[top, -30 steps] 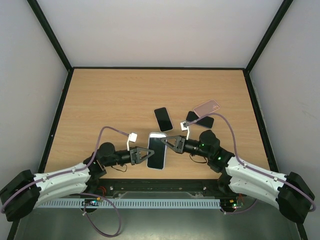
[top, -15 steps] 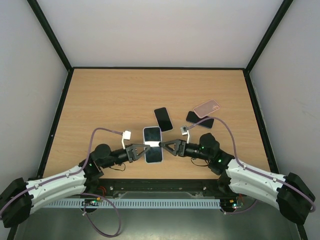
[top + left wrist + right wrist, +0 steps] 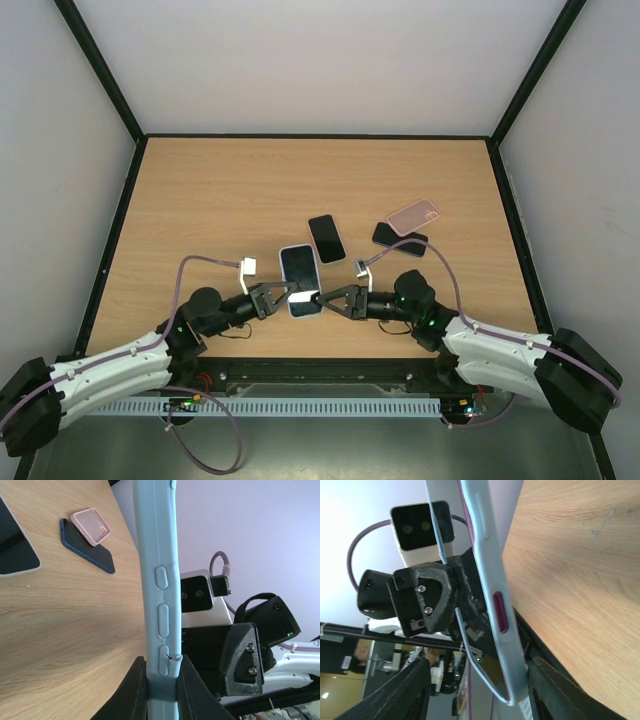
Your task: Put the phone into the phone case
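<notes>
Two tools on one case, surface's 6 o'clock.
Left tool is clamped on its edge to steady it; right tool is spread astride, likely for pressing.

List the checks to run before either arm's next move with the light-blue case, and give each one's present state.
1. Left gripper shut on the light-blue case edge: ok.
2. Right gripper gripping the case: not ok; its jaws straddle the edge with a gap.
3. Phone fully seated in the case: cannot tell.
4. Case apart from the black phone: ok.
5. Pink case, lying on the dark-blue phone, out of both arms' way: ok.
</notes>
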You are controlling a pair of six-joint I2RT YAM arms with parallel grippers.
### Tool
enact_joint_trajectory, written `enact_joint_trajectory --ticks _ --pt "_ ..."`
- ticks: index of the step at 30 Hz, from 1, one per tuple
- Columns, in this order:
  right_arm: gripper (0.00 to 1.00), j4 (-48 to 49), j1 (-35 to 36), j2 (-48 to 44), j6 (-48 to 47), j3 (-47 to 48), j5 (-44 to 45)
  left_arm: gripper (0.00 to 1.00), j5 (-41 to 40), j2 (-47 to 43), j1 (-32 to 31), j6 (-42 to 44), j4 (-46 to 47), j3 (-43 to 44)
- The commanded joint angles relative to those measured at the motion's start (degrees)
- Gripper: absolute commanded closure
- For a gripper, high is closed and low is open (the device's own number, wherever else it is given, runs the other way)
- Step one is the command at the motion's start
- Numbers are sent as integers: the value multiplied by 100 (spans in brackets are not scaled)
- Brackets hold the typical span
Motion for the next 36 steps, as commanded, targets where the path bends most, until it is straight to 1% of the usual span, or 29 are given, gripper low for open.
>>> enact_joint_trajectory --ticks 1,7,11,14,16,21,22,26,31,32,34,36 --pt "50 622 50 24 264 87 -148 98 -274 -28 34 -80 394 219" --pt "52 760 63 13 491 156 -206 98 -474 -77 41 -128 288 192" --pt "38 663 104 87 424 143 -115 98 -539 -78 47 -267 432 176" --pt "32 633 124 205 412 119 -126 97 -544 -40 48 -383 658 145" --pt "32 646 140 265 433 128 -152 98 -544 -14 46 -447 791 125" --pt "35 679 164 306 452 144 -126 98 -506 68 43 -552 1071 92" --pt "36 695 169 313 445 145 -121 98 -508 86 44 -578 1120 86" --pt "47 720 170 294 444 118 -40 98 -469 203 47 -549 1051 144" --pt "52 722 173 291 439 161 104 98 -448 411 48 -589 975 139" --pt "54 718 171 302 435 176 133 98 -408 470 48 -583 954 165" --pt "70 766 173 344 458 211 160 98 -381 558 47 -566 908 208" --pt "83 793 171 355 509 244 175 98 -430 608 48 -464 662 309"
